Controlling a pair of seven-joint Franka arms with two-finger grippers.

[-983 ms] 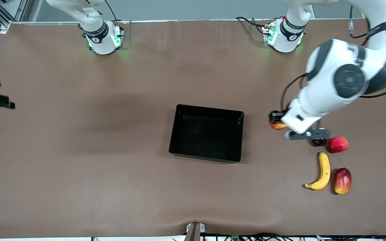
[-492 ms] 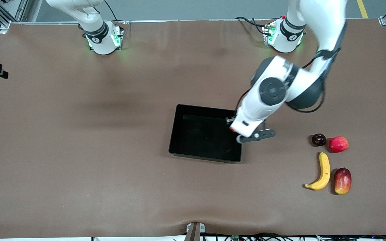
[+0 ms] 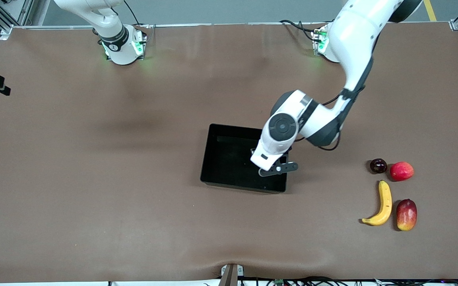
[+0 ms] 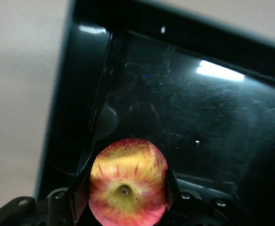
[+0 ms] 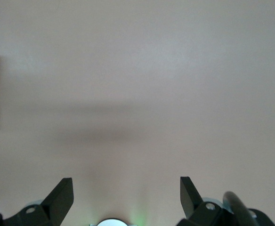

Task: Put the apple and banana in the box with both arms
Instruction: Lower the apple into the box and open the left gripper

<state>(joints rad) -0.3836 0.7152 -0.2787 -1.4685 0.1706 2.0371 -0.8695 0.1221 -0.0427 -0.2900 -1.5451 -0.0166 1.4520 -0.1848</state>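
The box (image 4: 184, 108) looks like glossy black plastic, its floor finely scratched and catching bright glints, while the table (image 3: 94, 178) is covered in a matt brown sheet, slightly rippled at the lower edge of the front view. The apple (image 4: 127, 188) has smooth, faintly shiny streaked skin, the banana (image 3: 383, 203) a smooth satin peel, and the arms' (image 3: 352, 43) shells are glossy white plastic.

Between your left gripper (image 4: 123, 197)'s dark fingers you hold the apple (image 4: 127, 187): red streaks over a yellow centre. Under it you see the box (image 3: 221, 174), glossy black, on the brown table (image 3: 94, 178). Well off sit the yellow banana (image 3: 382, 203), a dark plum (image 3: 378, 165) and two red fruits.
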